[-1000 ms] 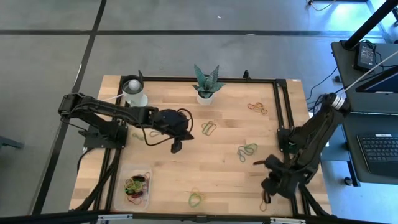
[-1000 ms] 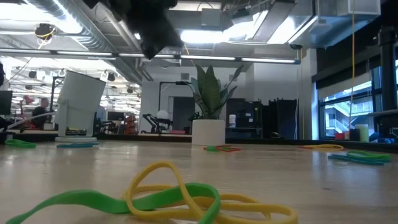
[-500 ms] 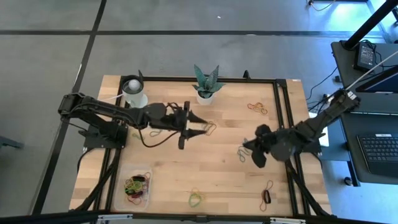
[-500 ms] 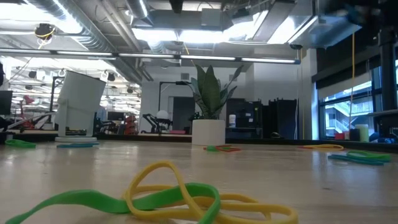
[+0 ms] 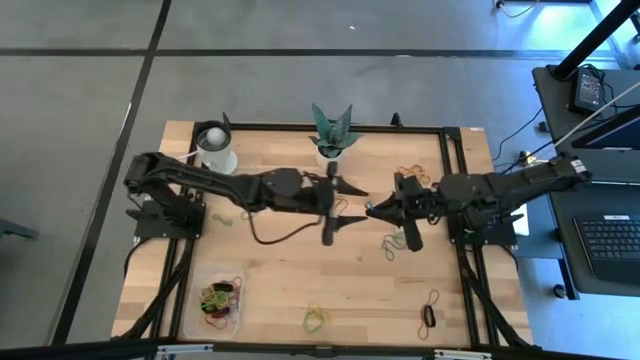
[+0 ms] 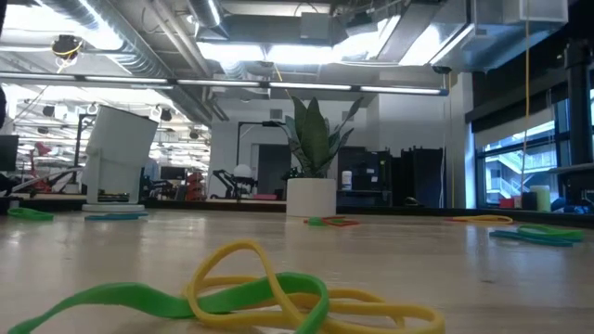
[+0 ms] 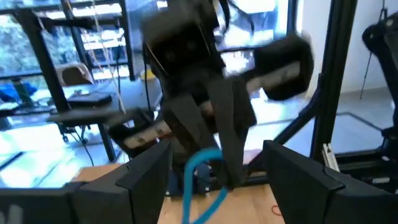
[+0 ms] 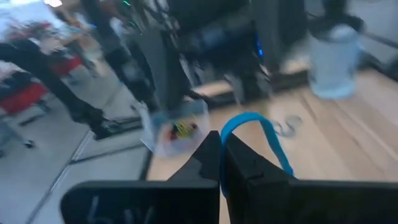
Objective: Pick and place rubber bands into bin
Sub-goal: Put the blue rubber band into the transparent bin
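Your right gripper (image 5: 372, 208) pinches a blue rubber band (image 8: 256, 134) at frame centre; left gripper (image 5: 345, 203) faces it, fingers spread. The bin (image 5: 216, 302), lower left on the counter (image 5: 270, 270), apparently holds several bands.

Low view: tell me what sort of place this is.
Probably an open industrial lab or workshop: exposed ceiling ducts and strip lights overhead, equipment benches behind the wooden table, large windows to one side.
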Tool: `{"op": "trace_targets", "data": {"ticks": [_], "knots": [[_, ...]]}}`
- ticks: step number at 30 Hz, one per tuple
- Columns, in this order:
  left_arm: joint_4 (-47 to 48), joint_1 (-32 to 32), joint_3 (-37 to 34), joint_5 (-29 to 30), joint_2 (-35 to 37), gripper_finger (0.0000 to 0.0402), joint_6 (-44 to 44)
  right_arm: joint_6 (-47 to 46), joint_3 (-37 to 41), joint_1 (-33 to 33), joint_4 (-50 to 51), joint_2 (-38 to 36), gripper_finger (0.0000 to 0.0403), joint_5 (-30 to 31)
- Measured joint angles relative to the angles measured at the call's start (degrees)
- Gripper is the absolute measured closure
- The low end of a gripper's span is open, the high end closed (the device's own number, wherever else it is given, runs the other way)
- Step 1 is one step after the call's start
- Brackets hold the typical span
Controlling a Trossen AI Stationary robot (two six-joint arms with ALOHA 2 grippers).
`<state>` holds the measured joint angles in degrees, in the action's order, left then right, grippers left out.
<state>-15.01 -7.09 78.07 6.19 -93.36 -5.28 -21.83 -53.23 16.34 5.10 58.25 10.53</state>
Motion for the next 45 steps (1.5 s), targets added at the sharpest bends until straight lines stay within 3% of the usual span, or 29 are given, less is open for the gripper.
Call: {"op": "trace_targets", "data": {"ticks": [10,15,21,29,39,45], "knots": [[1.48,-0.07,6.31,-1.29,-6.87,0.0158,5.29,5.63,0.0,-1.03,-3.15,-1.08,0.0401,-9.58],[0.74,-0.07,6.33,-1.79,-8.15,0.017,10.41,6.91,0.0,-1.01,-2.62,-1.1,0.0401,-10.02],[1.15,-0.56,6.27,-0.17,-8.9,0.0246,15.59,10.16,0.0,-0.95,-2.76,-1.1,0.0401,-10.68],[1.37,-1.82,6.27,1.85,-8.88,0.039,12.29,10.18,0.0,-0.97,-2.62,-1.1,0.0396,-11.28],[2.89,-2.13,6.25,2.72,-8.88,0.0399,13.31,6.34,-0.07,-2.01,1.19,-1.1,0.0322,-11.94],[12.61,-2.81,6.23,5.18,-5.75,0.0399,17.31,7.28,-0.07,-3.35,5.53,-3.83,0.0264,-11.02]]}}
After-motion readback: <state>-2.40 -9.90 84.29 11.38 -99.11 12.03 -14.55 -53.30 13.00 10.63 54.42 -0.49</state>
